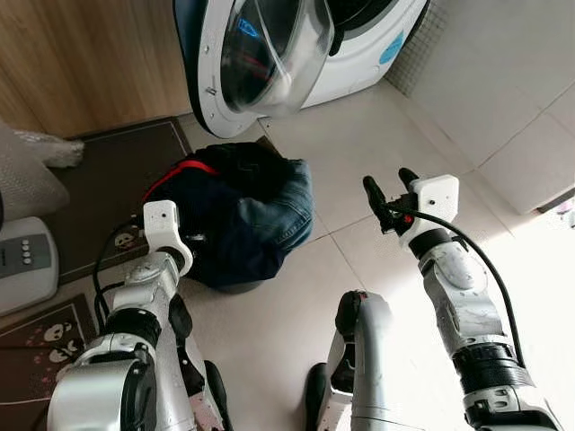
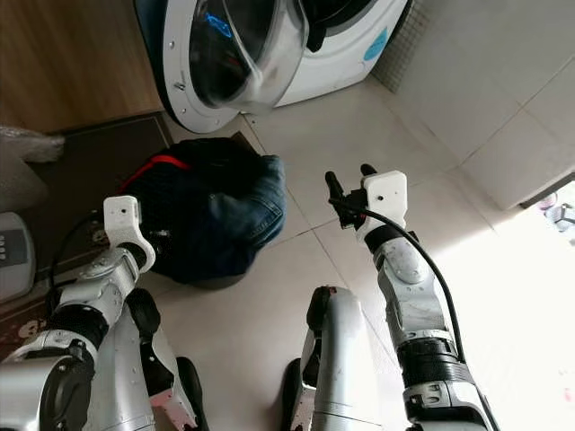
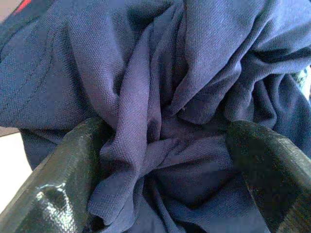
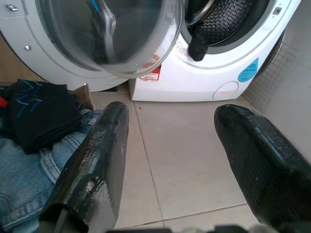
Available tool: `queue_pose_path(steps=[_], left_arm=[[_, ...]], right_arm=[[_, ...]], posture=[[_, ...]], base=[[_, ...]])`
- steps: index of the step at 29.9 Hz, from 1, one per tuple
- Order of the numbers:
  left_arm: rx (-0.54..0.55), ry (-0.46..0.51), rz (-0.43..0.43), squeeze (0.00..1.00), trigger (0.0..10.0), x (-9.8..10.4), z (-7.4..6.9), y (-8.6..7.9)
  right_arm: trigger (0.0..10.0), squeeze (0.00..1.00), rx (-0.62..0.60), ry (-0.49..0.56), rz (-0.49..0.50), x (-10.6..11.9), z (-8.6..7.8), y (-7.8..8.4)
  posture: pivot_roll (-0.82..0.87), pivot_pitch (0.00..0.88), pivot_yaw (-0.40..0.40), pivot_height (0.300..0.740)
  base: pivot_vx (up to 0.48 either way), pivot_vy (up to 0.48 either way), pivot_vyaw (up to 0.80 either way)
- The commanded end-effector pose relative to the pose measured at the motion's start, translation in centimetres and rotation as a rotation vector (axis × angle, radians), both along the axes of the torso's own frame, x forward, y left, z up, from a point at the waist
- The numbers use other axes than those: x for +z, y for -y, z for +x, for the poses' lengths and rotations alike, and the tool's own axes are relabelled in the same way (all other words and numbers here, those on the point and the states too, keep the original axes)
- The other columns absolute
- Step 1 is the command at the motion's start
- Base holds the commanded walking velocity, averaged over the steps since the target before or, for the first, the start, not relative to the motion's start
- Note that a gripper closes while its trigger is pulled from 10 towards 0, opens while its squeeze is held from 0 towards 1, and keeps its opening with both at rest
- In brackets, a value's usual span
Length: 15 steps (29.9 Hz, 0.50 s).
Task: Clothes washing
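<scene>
The clothes pile (image 1: pixel 235 215) lay on the floor before the washer (image 4: pixel 214 73). The left pincer (image 3: pixel 160 160) stood spread around a navy fold; closing shallow might slip. The right pincer (image 1: pixel 388 193) hovered released.

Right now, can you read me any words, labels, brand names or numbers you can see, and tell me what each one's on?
None can be read.
Red and white sticker on the washing machine: print too small.
Round blue sticker on its front: blurred.
Buttons on the grey device: unreadable.
</scene>
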State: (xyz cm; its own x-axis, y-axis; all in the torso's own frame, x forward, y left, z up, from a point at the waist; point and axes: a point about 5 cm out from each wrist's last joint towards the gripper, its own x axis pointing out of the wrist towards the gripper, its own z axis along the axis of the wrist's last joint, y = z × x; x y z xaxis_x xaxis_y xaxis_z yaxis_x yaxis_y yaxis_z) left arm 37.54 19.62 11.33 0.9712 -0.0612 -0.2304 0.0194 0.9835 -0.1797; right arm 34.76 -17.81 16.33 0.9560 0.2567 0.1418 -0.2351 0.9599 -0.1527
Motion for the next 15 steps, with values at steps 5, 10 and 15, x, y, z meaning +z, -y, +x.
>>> queue_pose_path(steps=[5,10,15], left_arm=[[-0.085,-0.075,0.209,0.00,10.0,-0.94,0.02,0.87],[-0.111,-0.087,0.281,0.00,10.0,-0.96,0.10,0.95],[-0.125,-0.075,0.326,0.00,0.0,-0.84,0.20,1.16]], right_arm=[[10.0,0.00,-0.006,-0.024,-0.016,-0.34,-0.21,0.63],[10.0,0.00,-0.006,-0.024,-0.018,-0.27,-0.23,0.69],[10.0,0.00,-0.007,-0.024,-0.020,-0.21,-0.34,0.87]], posture=[[0.04,0.245,-0.192,0.437],[0.04,0.245,-0.194,0.437],[0.03,0.247,-0.200,0.437]], base=[[0.000,0.000,0.00],[0.000,0.000,0.00],[0.000,0.000,0.00]])
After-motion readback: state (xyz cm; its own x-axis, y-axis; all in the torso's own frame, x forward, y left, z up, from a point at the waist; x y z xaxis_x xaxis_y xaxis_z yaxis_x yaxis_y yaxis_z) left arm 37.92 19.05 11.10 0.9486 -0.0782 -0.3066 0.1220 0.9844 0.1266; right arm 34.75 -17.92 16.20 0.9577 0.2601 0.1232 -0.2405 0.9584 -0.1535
